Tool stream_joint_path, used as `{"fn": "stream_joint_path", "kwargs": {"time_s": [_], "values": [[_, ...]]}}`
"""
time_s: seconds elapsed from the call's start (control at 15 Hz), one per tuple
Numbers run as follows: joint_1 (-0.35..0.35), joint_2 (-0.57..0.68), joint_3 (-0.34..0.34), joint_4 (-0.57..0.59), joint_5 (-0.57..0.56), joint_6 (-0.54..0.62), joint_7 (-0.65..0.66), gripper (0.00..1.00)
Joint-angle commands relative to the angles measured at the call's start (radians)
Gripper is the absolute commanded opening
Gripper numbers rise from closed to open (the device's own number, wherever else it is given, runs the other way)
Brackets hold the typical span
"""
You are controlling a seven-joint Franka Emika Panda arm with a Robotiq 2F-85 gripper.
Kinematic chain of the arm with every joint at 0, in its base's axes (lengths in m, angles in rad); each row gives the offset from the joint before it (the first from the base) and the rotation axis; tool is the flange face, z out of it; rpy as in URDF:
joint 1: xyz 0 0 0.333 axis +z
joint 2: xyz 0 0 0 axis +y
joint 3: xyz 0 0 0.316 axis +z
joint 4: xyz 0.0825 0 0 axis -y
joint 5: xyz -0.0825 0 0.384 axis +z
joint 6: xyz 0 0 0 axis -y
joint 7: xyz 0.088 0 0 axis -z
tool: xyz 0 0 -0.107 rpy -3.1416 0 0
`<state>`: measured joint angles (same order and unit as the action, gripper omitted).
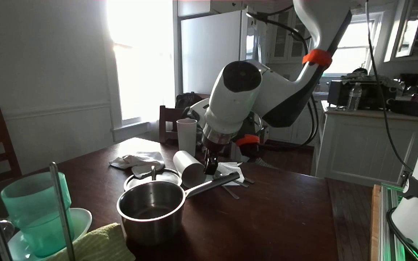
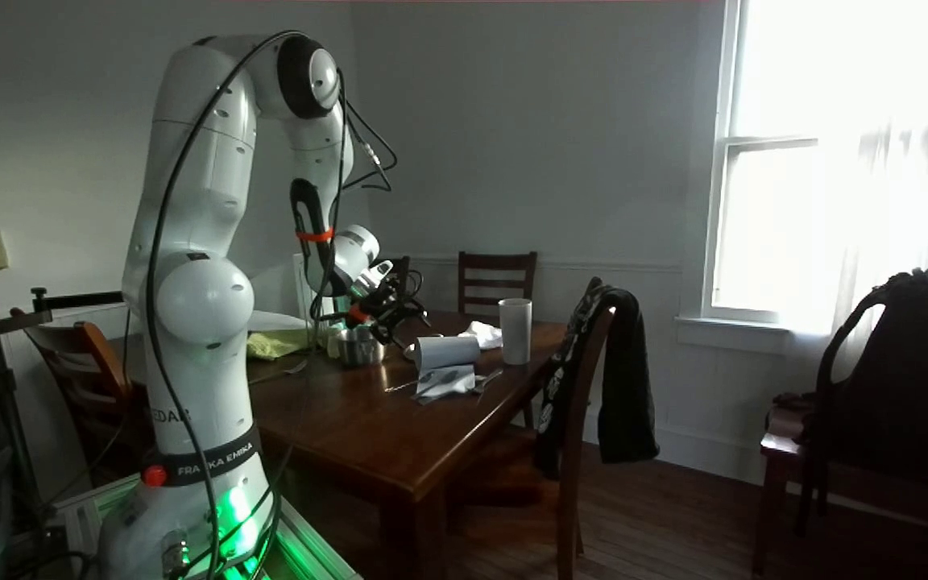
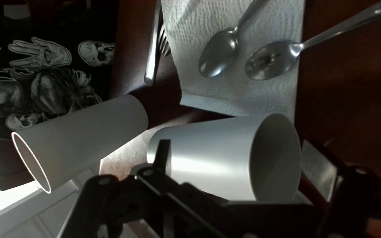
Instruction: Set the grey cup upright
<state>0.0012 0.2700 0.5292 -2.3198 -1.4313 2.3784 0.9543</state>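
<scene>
On the dark brown wooden table (image 1: 285, 214), toward its far side in an exterior view, a tall pale grey-white handleless tumbler (image 1: 188, 167) lies on its side. An upright tumbler of like make (image 1: 187, 136) stands just beyond its base, so the lying one is presumably the cup meant. Long axis: base far left, mouth near and slightly right. Lone white robot arm (image 1: 278, 88) reaches in from the right; its black two-fingered gripper (image 3: 238, 157) hangs beside the mouth end, fingers spread wide, nothing pinched. Key relation, from the wrist view: the span runs nearly along the cup's length, but is too short to straddle it end to end. The fingers are well above the cup, not touching it. Squeezing now would likely close on air; a wrist turn to straddle the wall seems better, then mouth swung up. Room: round metal-rimmed lid (image 1: 165, 177) close left, steel saucepan (image 1: 154, 228) nearer, white paper towel (image 3: 210, 94) with steel spoons (image 3: 217, 54) right. Widest run of bare wood: right and near.
</scene>
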Motion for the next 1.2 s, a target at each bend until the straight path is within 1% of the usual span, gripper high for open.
{"fn": "stream_joint_path", "kwargs": {"time_s": [0.0, 0.27, 0.33, 0.6, 0.73, 1.0, 1.07, 1.13], "values": [[0.107, 0.005, -0.113, 0.018, 0.019, 0.026, -0.007, 1.00], [0.114, 0.025, -0.118, 0.037, 0.019, 0.026, -0.007, 1.00], [0.129, 0.035, -0.135, 0.047, -0.010, 0.018, 0.009, 1.00], [0.196, 0.055, -0.212, 0.072, -0.065, 0.022, 0.050, 1.00], [0.216, 0.056, -0.233, 0.080, -0.091, 0.021, 0.068, 1.00], [0.231, 0.076, -0.254, 0.097, -0.133, 0.025, 0.101, 1.00], [0.232, 0.082, -0.256, 0.101, -0.145, 0.028, 0.111, 0.98], [0.232, 0.092, -0.258, 0.107, -0.158, 0.033, 0.125, 0.93]]}}
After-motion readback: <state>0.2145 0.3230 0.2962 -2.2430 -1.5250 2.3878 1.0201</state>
